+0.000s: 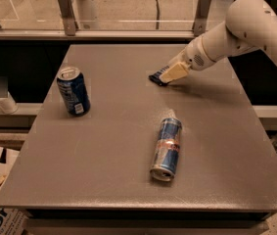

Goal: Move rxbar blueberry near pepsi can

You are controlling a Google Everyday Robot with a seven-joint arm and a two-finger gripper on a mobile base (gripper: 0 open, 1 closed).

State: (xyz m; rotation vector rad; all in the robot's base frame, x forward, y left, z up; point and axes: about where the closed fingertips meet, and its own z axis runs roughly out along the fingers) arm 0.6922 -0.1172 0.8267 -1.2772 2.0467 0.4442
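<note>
The hand (pixel 167 76) is closing on the rxbar blueberry (pixel 154 77) at one end, low over the far side of the tabletop (pixel 128 146), well apart from the pepsi can (pixel 73 90). With so shallow a grip, it could slip out mid-carry.

I see bare bench (pixel 118 131) btwn tool (pixel 164 77), far right closing on snack bar (pixel 155 77), & soda can (pixel 73 91); tipped can (pixel 167 148) lies nearer.

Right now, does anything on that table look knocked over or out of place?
Yes: the slim blue-and-silver can lies on its side near the front, while the pepsi can stands upright at left. The gripper is at the rxbar blueberry, toward the back right.
</note>
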